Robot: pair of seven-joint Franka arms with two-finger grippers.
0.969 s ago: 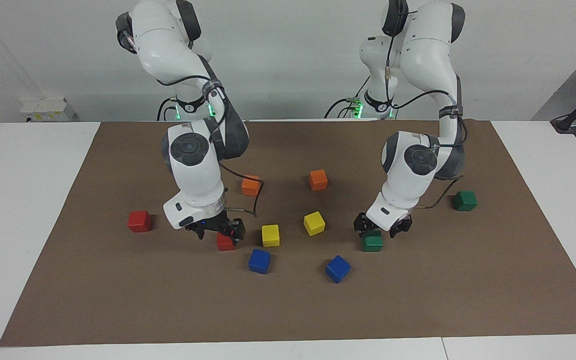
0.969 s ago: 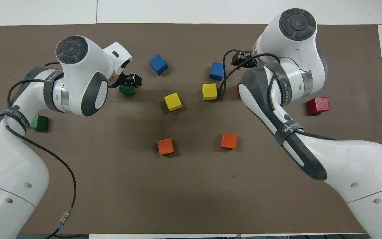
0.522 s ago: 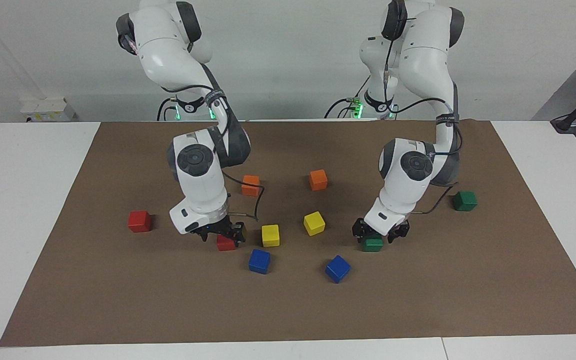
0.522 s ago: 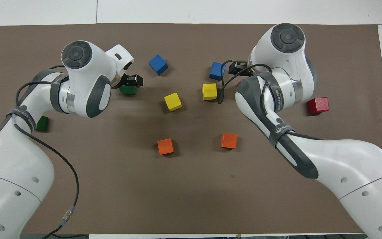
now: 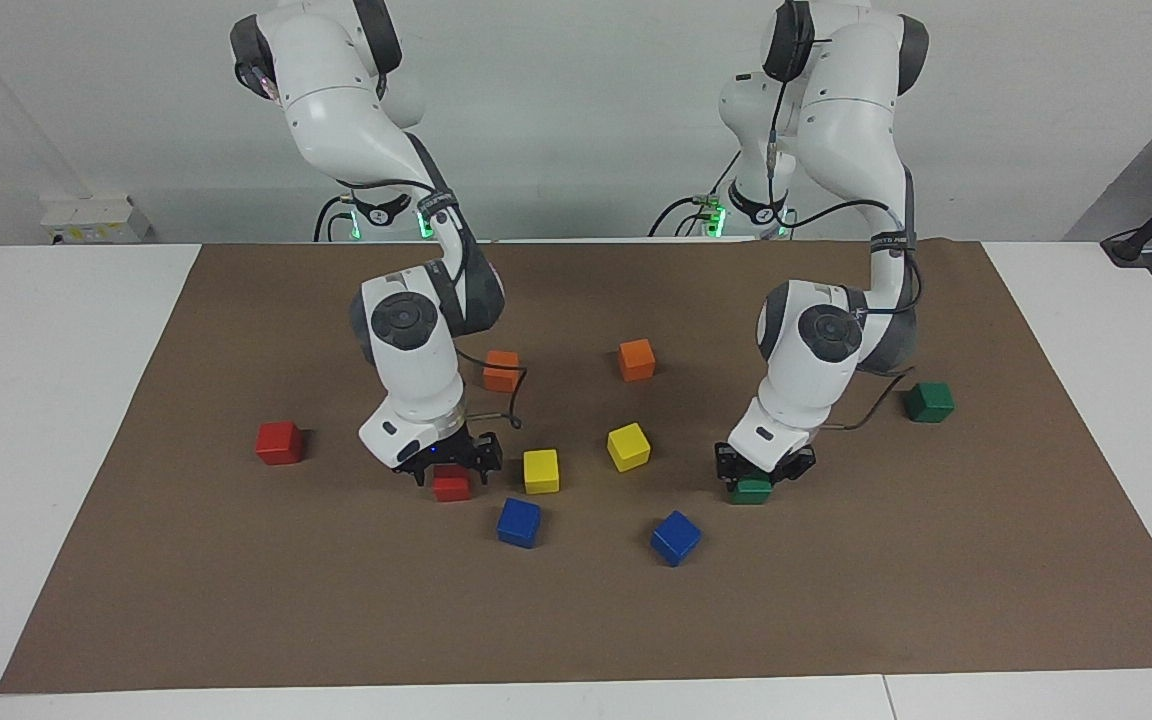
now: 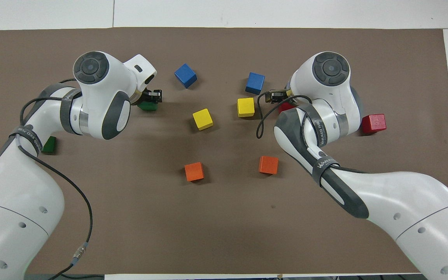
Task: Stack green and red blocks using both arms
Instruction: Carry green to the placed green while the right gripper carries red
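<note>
While the left gripper pinches a green block in its jaws, the right gripper straddles a red block, jaws spread.

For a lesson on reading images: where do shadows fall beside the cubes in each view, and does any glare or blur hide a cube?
Facing view: soft, short shadows beside cubes such as the lone red block; no glare on the brown mat.
Overhead view: the same block casts a small dark shadow; the white arms shine slightly; every cube stays sharp.
</note>
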